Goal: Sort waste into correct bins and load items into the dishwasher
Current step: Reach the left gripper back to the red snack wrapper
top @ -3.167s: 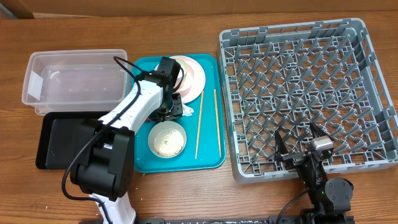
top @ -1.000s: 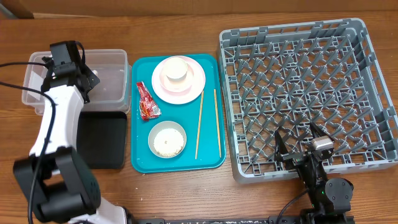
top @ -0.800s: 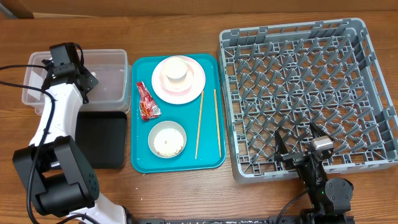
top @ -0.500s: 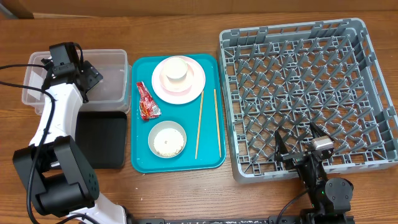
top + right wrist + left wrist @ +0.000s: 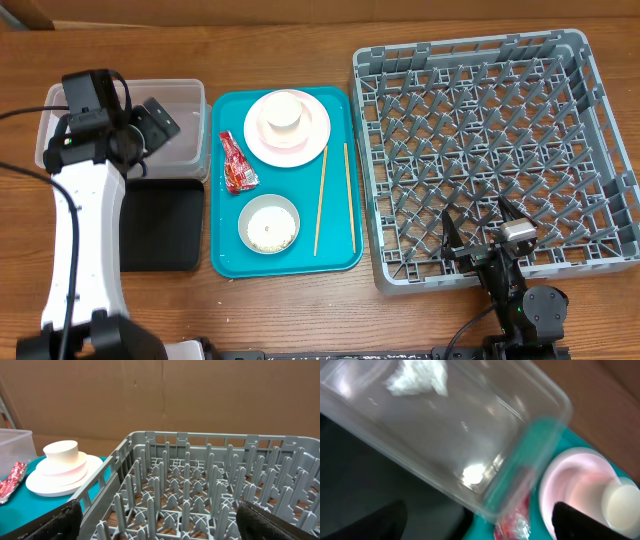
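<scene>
My left gripper [image 5: 150, 130] hangs over the clear tub [image 5: 190, 95] at the upper left of the overhead view, its fingers spread wide with nothing between them. The tissue wad [image 5: 417, 375] lies inside the tub, at the top left of my left wrist view. The black tray [image 5: 165, 235] sits just below the tub. At centre, the teal tray [image 5: 340, 258] holds the pink plate [image 5: 262, 142] with a white cup [image 5: 283, 112] on it. It also holds the red wrapper [image 5: 236, 163] by its left rim, the white bowl [image 5: 242, 225] of rice grains [image 5: 270, 228] and two chopsticks [image 5: 320, 200]. The grey rack [image 5: 365, 170] fills the right. My right gripper [image 5: 485, 228] sits at its lower edge, fingers apart and empty. The tub's right wall stands just beside the teal tray. A narrow strip of bare table [image 5: 300, 310] separates the teal tray from the rack.
</scene>
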Robot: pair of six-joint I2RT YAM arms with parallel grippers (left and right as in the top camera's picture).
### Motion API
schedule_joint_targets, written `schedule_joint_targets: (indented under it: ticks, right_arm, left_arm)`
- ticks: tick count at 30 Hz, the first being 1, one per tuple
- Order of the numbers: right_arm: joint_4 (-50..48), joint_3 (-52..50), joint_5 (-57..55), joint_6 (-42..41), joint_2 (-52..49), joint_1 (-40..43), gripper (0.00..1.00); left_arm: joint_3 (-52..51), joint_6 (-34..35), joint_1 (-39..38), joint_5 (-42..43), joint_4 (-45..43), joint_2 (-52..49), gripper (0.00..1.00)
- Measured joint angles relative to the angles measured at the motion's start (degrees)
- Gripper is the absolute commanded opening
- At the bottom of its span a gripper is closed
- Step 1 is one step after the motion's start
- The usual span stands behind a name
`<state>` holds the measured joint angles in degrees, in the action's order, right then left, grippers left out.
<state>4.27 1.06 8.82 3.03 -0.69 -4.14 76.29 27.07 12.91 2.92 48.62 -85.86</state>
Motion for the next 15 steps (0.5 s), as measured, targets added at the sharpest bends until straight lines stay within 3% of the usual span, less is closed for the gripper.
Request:
schedule_joint_targets:
  ticks: [2,5,9,10,15]
  right_arm:
    - [0.0,0.0,0.0,0.0,0.0,0.0,1.0]
    - [0.0,0.0,0.0,0.0,0.0,0.0,1.0]
    - [0.0,0.0,0.0,0.0,0.0,0.0,1.0]
    - [0.0,0.0,0.0,0.0,0.0,0.0,1.0]
    - [0.0,0.0,0.0,0.0,0.0,0.0,1.0]
  left_arm:
    - [0.3,0.0,-1.0,3.3,4.2,1.1,0.83]
    - [0.2,-0.8,-3.1,6.1,9.5,1.1,0.55]
    - [0.2,-3.7,-6.7,6.5,13.7,0.9,0.1]
    - [0.2,-4.8,-7.7,6.0,14.3,0.9,0.04]
    - [0.2,-6.3,-11.8,3.8,15.8,0.9,0.04]
